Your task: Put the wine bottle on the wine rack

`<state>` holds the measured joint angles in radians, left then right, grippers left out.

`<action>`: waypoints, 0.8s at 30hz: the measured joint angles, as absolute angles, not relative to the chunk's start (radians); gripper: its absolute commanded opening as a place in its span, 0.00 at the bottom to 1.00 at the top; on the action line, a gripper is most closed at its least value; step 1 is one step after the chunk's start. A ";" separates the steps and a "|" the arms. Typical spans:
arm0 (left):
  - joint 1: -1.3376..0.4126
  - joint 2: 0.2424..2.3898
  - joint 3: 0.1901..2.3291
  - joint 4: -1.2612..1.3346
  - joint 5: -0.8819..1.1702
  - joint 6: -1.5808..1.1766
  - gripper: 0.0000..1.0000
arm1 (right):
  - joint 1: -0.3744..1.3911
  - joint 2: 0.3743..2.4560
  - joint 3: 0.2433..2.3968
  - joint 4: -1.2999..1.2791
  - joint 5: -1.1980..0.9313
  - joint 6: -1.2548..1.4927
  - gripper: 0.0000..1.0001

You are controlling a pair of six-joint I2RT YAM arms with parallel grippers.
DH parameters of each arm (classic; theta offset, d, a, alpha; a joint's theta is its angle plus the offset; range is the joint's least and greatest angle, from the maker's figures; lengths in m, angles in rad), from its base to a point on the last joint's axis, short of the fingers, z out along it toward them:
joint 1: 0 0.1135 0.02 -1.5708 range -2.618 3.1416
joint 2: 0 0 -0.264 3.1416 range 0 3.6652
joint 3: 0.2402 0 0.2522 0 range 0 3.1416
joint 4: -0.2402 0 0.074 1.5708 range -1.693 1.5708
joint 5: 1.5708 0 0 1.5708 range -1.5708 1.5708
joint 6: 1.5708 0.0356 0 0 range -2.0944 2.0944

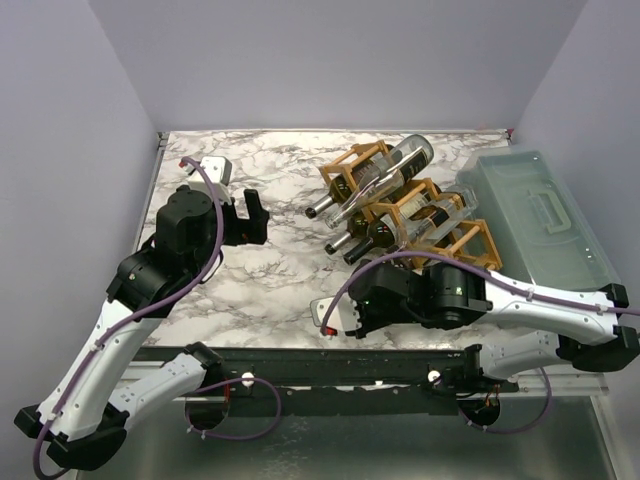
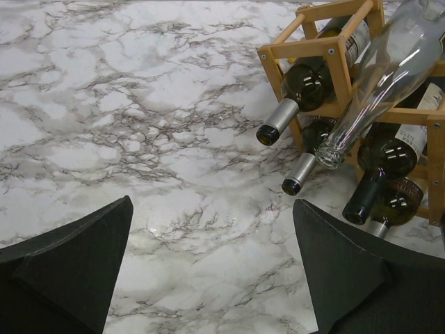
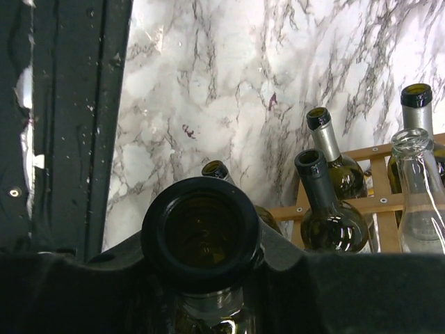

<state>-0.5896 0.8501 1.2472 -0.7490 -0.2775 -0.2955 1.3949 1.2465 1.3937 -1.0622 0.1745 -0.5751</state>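
Table: white, grey-veined marble tabletop [image 1: 270,270] carried everything.
Box: translucent grey-green lidded plastic box [image 1: 540,215] lay at the rack's 3 o'clock.
Rack: light wooden lattice wine rack [image 1: 470,238] stood just beside the box.
Bottle: dark glass wine bottle [image 3: 201,233] was at the rack's 7 o'clock.
Right claw: right gripper [image 3: 201,275] pinched the bottle's neck.
Left claw: left gripper [image 2: 211,205] hung spread wide at the rack's 9 o'clock.

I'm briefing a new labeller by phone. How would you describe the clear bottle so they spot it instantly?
On the marble table, find the light wooden wine rack at the right rear, beside the translucent box. The clear bottle lies slanted across the rack's top. It alone is see-through; its neighbours are all dark bottles.
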 measured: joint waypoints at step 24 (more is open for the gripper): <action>-0.590 0.802 1.131 -0.677 -0.210 -0.276 0.99 | 1.404 1.174 0.997 -0.970 0.365 -0.881 0.00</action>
